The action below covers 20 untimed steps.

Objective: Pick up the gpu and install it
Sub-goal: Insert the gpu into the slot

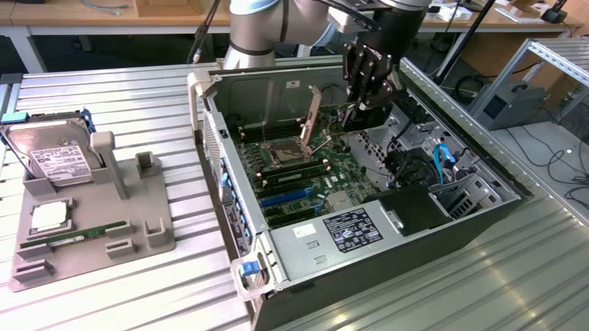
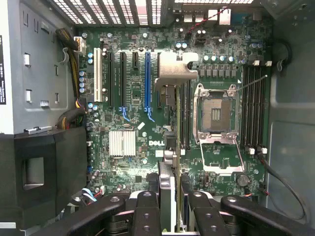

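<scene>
My gripper (image 1: 366,103) hangs inside the open computer case (image 1: 230,186), over the far end of the motherboard (image 1: 304,172). It is shut on the gpu (image 1: 362,118), which shows as a dark block below the fingers. In the wrist view the gpu (image 2: 167,189) appears edge-on between the black fingers (image 2: 146,214), its silver bracket and green board pointing down at the motherboard (image 2: 133,162). The card sits above the board, apart from it, roughly between the expansion slots, among them a blue slot (image 2: 146,81), and the CPU socket (image 2: 216,114).
The CPU socket's metal frame (image 1: 313,114) lies open below the gripper. A black cage (image 1: 414,207) and blue cables (image 1: 442,162) fill the case's near right. On the exterior view's left, a grey holder (image 1: 138,234) carries a hard drive (image 1: 55,158), a CPU (image 1: 51,215) and a RAM stick (image 1: 74,234).
</scene>
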Available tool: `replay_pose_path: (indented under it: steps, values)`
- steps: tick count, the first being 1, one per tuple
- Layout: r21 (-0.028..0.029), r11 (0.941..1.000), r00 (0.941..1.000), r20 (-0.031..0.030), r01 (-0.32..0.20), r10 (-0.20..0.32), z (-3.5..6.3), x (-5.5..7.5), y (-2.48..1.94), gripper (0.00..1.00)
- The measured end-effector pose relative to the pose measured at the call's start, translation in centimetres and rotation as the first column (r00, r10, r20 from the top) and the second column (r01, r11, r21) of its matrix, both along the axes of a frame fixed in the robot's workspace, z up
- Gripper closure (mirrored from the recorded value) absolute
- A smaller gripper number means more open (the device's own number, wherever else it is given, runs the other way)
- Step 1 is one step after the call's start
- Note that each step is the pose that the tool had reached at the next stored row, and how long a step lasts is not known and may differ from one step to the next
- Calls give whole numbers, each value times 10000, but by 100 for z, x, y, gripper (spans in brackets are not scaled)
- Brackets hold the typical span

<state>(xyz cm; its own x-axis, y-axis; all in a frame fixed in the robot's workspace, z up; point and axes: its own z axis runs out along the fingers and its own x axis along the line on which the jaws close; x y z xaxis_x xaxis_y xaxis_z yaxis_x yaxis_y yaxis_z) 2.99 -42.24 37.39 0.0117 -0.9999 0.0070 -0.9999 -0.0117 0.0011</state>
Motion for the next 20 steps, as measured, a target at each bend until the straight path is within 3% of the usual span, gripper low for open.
replay_pose_path:
  steps: [3, 5, 6, 8, 9, 10, 20]
  values:
    - [17, 10000, 10000, 0, -1, 1, -20, -83, 0, 73]
    - [95, 10000, 10000, -1, 0, 0, -33, -108, -1, 73]
    - [186, 9998, 10000, 0, 0, 0, -36, -116, -1, 73]
    - [498, 9988, 10000, 1, -1, 1, -41, -135, -1, 73]
    - [605, 9982, 10000, 0, -1, 1, -44, -144, -2, 73]
    - [679, 9977, 10000, 1, -1, 1, -57, -152, -7, 73]
    - [680, 9977, 10000, 0, -1, 1, -158, -171, -29, 73]
